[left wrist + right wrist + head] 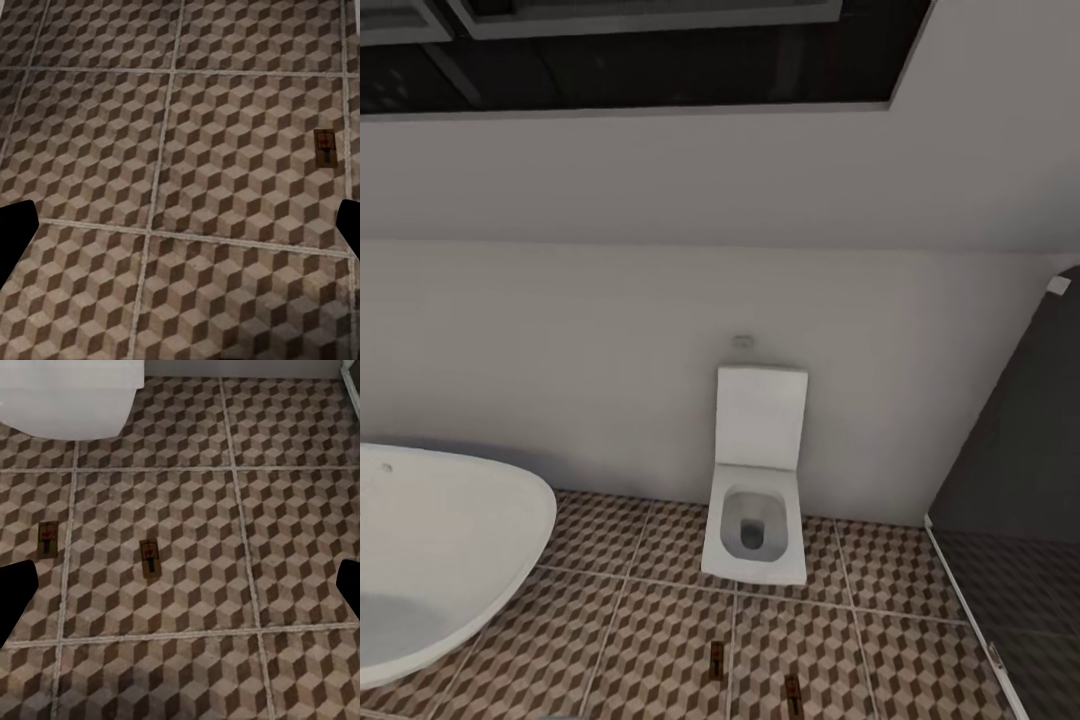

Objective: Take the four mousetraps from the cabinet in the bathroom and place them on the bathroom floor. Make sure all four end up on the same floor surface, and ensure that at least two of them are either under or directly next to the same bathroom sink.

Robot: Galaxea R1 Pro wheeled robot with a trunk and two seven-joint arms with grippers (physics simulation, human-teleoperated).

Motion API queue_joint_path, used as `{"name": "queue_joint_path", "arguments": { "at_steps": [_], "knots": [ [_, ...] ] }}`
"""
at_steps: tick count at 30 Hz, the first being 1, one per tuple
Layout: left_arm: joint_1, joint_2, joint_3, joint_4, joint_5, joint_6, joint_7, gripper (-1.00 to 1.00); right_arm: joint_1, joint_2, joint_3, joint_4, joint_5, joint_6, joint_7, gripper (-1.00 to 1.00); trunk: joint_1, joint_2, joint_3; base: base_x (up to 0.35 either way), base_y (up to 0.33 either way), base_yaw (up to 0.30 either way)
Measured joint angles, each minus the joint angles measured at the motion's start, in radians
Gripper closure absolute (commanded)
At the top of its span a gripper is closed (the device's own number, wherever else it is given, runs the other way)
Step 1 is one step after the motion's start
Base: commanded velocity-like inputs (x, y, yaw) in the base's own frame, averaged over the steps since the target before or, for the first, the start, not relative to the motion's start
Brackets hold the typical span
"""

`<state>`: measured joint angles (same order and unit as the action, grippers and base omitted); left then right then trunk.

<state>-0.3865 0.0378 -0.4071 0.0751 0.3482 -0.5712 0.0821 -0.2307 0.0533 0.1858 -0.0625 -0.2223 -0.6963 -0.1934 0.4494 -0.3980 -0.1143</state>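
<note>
Tan mousetraps (150, 559) – dark spring bars, red mark – flat on cube-patterned floor (285, 532), fingers spread wide, empty

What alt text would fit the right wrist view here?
Two small mousetraps lie flat, apart from each other, on a bathroom floor of brown and beige cube-pattern tiles. The white front of a toilet shows at one edge. Dark tips of the open right gripper frame the picture, holding nothing.

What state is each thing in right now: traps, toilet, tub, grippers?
Mousetraps: two lying flat on the bathroom floor, apart, near the toilet.
Toilet: lid up, bowl open.
Bathtub: empty.
Left gripper: open, empty.
Right gripper: open, empty.
</note>
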Motion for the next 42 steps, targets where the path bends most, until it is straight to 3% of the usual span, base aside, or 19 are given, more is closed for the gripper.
{"name": "queue_joint_path", "arguments": {
  "at_steps": [11,34,42],
  "knots": [
    [0.002,-0.018,0.000,0.000,-0.001,0.000,-0.001,-1.00,0.000,0.000,-0.001,0.000,0.000,-0.004,-0.001,-1.00,0.000,0.000,0.003,0.000,0.000,0.000],
    [0.007,-0.022,0.000,0.000,-0.001,0.001,-0.001,-1.00,0.000,0.000,0.000,0.002,-0.003,-0.004,-0.002,-1.00,0.000,0.000,0.003,0.000,0.000,0.002],
    [0.009,-0.027,0.000,0.000,-0.002,0.001,-0.001,-1.00,0.000,0.001,0.000,0.002,-0.003,-0.004,-0.004,-1.00,0.000,0.000,-0.001,0.000,0.000,0.184]
  ]
}}
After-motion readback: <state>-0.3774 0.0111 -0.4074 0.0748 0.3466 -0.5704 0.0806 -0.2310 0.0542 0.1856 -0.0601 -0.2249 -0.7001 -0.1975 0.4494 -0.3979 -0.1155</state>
